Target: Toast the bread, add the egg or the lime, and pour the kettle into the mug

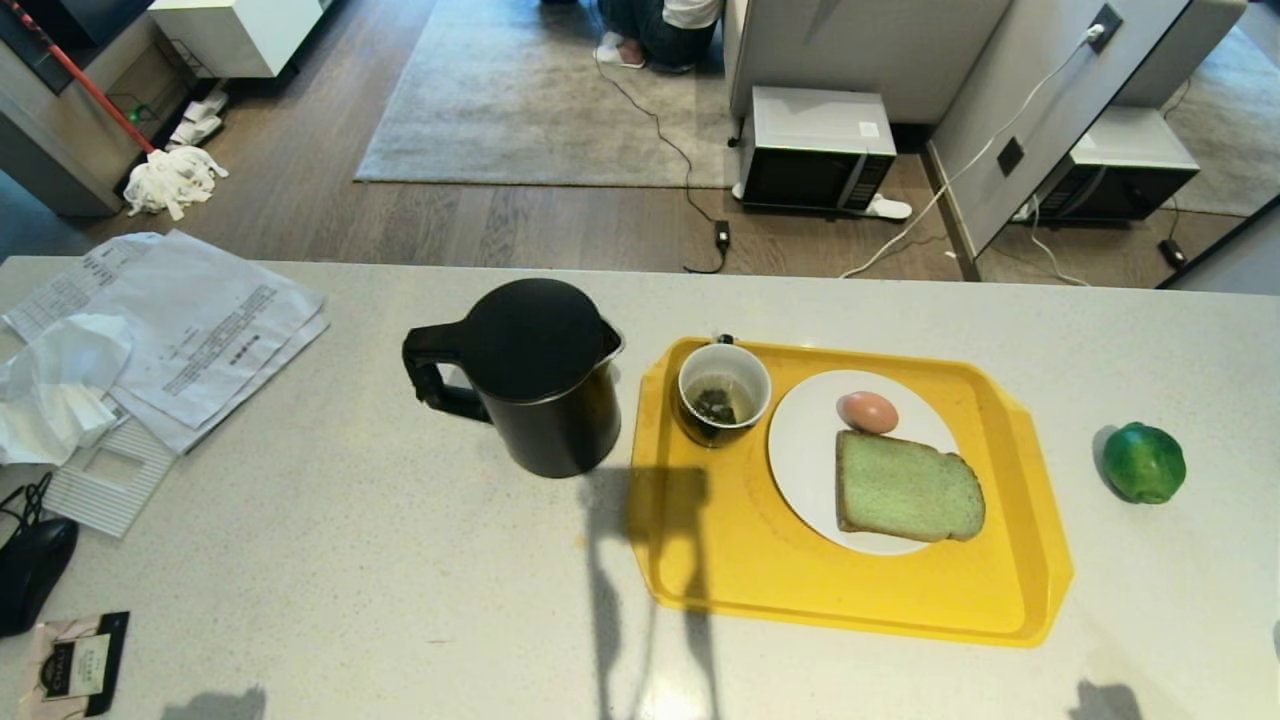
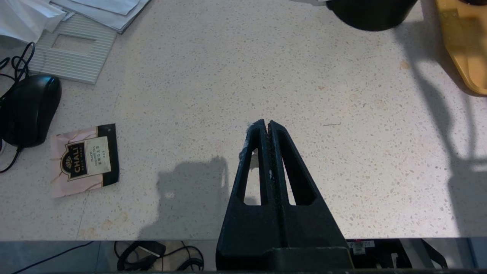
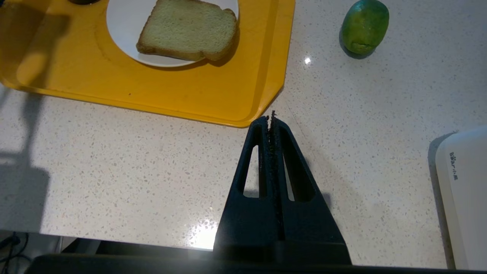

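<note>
The bread (image 1: 908, 490) (image 3: 188, 31), pale green with a tan crust, lies on a white plate (image 1: 805, 440) beside a brown egg (image 1: 867, 411). Plate and dark mug (image 1: 724, 392), which holds a tea bag, sit on a yellow tray (image 1: 760, 560) (image 3: 213, 95). The black kettle (image 1: 535, 380) stands left of the tray. The lime (image 1: 1144, 462) (image 3: 364, 26) rests on the counter right of the tray. My left gripper (image 2: 266, 122) is shut and empty over bare counter near the front edge. My right gripper (image 3: 271, 118) is shut and empty, just off the tray's near right corner.
Papers (image 1: 190, 330), a tissue (image 1: 55, 385) and a ribbed grey panel (image 1: 110, 485) lie at the counter's left. A black mouse (image 2: 28, 108) and a tea sachet (image 2: 84, 160) sit near the front left. A white appliance (image 3: 464, 194) stands at the right. A person sits on the floor (image 1: 660, 25) beyond.
</note>
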Available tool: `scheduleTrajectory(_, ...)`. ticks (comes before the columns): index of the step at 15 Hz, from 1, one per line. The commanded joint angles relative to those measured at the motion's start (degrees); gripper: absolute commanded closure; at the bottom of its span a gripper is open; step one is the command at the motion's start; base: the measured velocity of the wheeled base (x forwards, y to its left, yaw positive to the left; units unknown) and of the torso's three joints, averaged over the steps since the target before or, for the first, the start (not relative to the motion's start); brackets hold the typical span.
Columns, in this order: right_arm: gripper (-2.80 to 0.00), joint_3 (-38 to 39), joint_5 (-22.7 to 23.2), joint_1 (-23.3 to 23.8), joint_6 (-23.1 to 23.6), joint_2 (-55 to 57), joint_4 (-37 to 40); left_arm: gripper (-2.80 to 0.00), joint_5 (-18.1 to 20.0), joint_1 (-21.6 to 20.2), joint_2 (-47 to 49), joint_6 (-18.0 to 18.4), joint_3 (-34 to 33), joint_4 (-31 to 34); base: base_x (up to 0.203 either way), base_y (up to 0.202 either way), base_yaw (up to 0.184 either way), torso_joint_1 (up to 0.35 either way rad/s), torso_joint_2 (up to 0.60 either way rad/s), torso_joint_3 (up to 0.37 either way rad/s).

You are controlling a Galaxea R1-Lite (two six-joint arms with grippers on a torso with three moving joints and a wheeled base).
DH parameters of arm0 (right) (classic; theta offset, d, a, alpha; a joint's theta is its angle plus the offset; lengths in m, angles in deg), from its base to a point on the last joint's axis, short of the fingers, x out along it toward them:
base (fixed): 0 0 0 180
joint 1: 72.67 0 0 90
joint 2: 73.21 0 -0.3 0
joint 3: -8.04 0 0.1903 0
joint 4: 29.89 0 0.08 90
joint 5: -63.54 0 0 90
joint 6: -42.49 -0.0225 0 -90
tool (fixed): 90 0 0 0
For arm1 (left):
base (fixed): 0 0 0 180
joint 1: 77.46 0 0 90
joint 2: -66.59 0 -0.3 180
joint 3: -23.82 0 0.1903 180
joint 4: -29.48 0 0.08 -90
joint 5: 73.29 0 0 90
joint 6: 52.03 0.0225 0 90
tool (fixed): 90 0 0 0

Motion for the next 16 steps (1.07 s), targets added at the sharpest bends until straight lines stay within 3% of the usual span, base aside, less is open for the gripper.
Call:
scheduleTrajectory(1,0.00,0.0,0.0,0.0,0.0,0.0,0.0,0.00,0.0,0.0,0.1,0.0,0.0,0.0,0.000,0.000,0.000,-0.136,0.31,0.137)
scheduleTrajectory(16,0.00,0.1,0.0,0.0,-0.1,0.0,0.0,0.00,0.0,0.1,0.1,0.0,0.0,0.0,0.000,0.000,0.000,-0.083,0.17,0.089)
